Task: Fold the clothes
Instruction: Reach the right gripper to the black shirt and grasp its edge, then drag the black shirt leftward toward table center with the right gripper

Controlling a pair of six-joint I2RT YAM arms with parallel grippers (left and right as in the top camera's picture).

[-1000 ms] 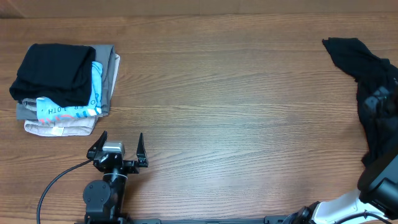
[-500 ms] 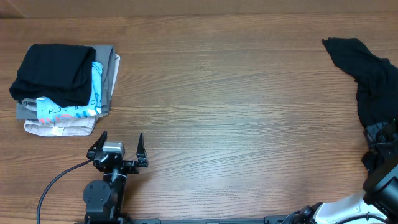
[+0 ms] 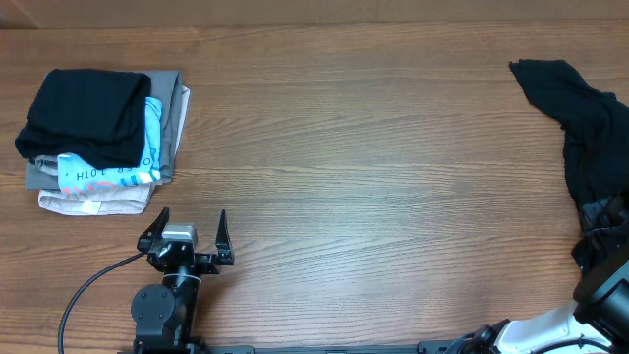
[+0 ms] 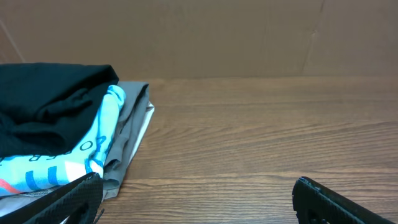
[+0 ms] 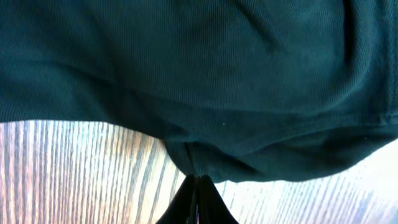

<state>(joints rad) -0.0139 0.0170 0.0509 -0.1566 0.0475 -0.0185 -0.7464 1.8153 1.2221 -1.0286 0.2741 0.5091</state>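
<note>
The clothes, a black T-shirt (image 3: 575, 118), lie crumpled at the table's far right edge. In the right wrist view its dark fabric (image 5: 205, 81) fills the upper frame. My right gripper (image 5: 196, 179) is shut, and a fold of the shirt's lower edge is pinched at its fingertips. From overhead this gripper (image 3: 600, 236) merges with the shirt's near end at the right edge. My left gripper (image 3: 192, 222) stands open near the front left, far from the shirt. Nothing is between its fingers (image 4: 68, 200), which point toward the stack.
A stack of folded garments (image 3: 98, 138) sits at the back left, black on top, then light-blue print, grey and beige. The left wrist view shows the stack (image 4: 68, 134) ahead on the left. A cardboard wall (image 4: 249, 37) stands behind the wooden table (image 3: 373, 167).
My right gripper has moved toward the table's front edge along the shirt's near end, mostly in the first half second. The left arm and the stack have not moved.
</note>
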